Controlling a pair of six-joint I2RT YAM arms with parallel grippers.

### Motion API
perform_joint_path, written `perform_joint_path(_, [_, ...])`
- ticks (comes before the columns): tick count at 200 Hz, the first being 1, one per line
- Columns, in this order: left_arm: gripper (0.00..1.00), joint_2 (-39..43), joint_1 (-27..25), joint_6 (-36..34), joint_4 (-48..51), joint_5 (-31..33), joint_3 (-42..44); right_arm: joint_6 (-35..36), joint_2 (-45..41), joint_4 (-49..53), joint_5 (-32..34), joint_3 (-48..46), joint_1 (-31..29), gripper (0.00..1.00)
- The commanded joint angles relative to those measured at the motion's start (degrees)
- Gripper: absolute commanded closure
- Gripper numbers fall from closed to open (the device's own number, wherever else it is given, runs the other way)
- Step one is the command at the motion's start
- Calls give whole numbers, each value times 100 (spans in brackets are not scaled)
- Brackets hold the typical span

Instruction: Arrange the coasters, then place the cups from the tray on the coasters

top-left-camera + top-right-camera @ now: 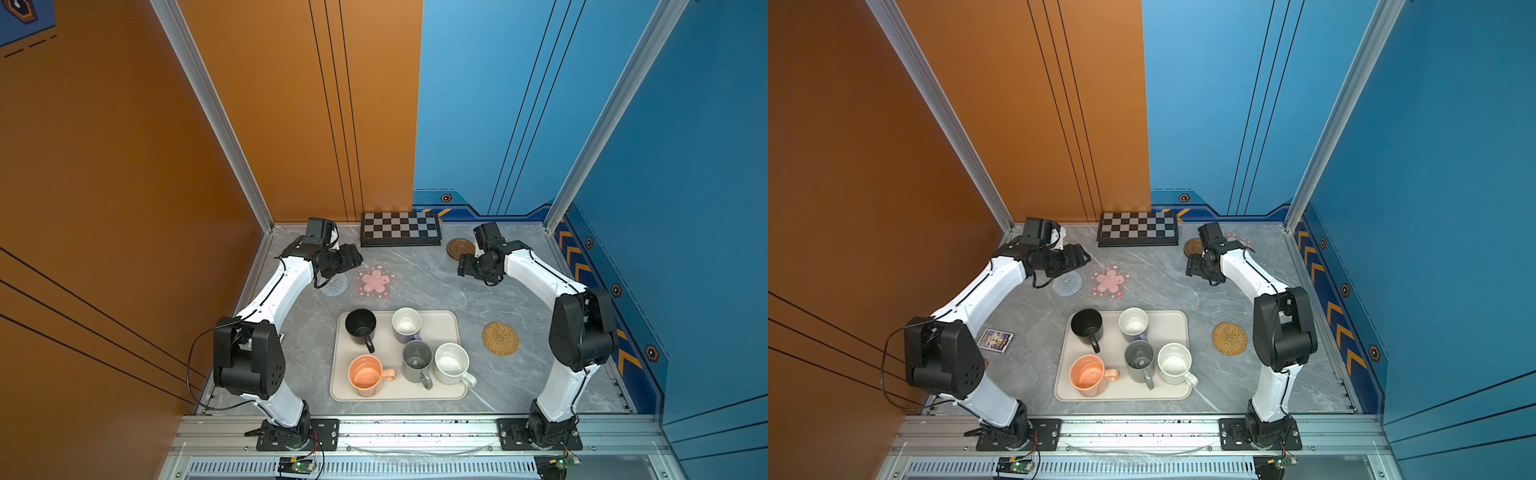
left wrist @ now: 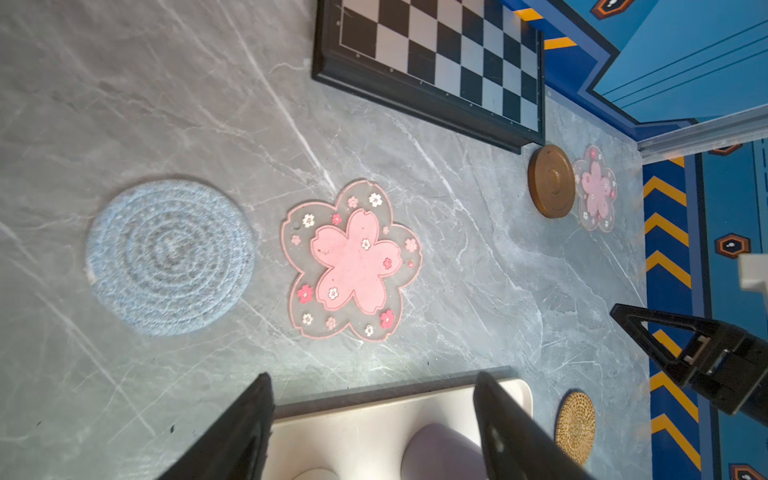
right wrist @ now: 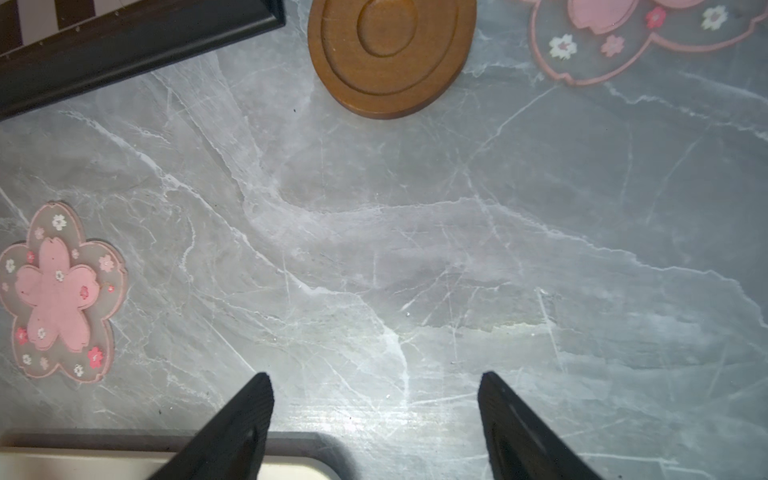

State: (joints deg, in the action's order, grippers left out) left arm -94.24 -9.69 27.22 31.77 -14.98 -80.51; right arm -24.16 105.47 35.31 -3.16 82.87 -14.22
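Spacing the coasters out looks like the step in hand, since none carries a cup yet. Near the far-left corner of the tabletop (image 1: 419, 291) the left claw (image 2: 372, 378) hangs with its jaws apart and empty, above the blue-grey coaster (image 1: 334, 284). This mat is soft and flat, so a pinch from above would likely slip. Pressing one finger on it and sliding should serve better.

Just beside it lies a pink flower coaster (image 1: 375, 281), near enough that two mug handles might clash. The tray (image 1: 453, 316) sits toward the near edge at the middle, holding all five cups: black (image 1: 360, 327), lavender (image 1: 406, 324), orange (image 1: 365, 376), grey (image 1: 417, 360) and white speckled (image 1: 451, 363).

The right claw (image 3: 375, 376) is also spread wide with nothing in it, over bare stone short of the brown wooden coaster (image 1: 460, 248). That coaster crowds the checkerboard (image 1: 400, 228) and the second flower coaster (image 2: 595, 189) by the far-right corner. Its thick rim should take a grip, so draw it toward the open middle. The rattan coaster (image 1: 500, 338) lies alone near the right edge and probably needs little moving.
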Motion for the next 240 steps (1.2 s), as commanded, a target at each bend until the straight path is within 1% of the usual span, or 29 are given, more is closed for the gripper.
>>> perform_joint_path(1, [24,-209,-171,-109,128,116,-311,96,-158,-107,9,-43,102,21])
perform_joint_path(31, [24,-534,-423,-9,132,51,-633,139,-121,-224,31,-68,99,21])
perform_joint_path(76, [24,-983,-766,109,128,57,-1012,244,57,-354,209,205,137,21])
perform_joint_path(92, [25,-1123,-869,185,128,81,-1072,269,231,-460,255,416,187,21])
perform_joint_path(117, [27,-1243,-1073,222,128,292,-1161,212,568,-650,125,809,331,22])
perform_joint_path(158, [28,-1618,-1223,325,128,109,-1451,-38,1104,-1071,-76,1210,394,25])
perform_joint_path(175, [28,-1749,-1260,344,128,83,-1565,-62,1297,-1153,-115,1394,373,30])
perform_joint_path(186, [29,-1830,-1272,343,128,33,-1639,-49,1586,-1205,-102,1506,362,34])
perform_joint_path(194, [29,-1897,-1276,341,128,0,-1692,-45,1701,-1253,-87,1594,354,40])
perform_joint_path(208, [29,-1986,-1274,324,128,-47,-1764,-59,1889,-1354,-54,1716,345,55])
perform_joint_path(220, [30,-2077,-1278,313,128,-82,-1826,-112,2039,-1409,1,1829,347,65])
perform_joint_path(229, [30,-2146,-1278,315,130,-119,-1870,-131,2146,-1426,23,1925,352,70])
perform_joint_path(240, [30,-2224,-1277,311,123,-164,-1929,-143,2281,-1438,50,1968,350,73])
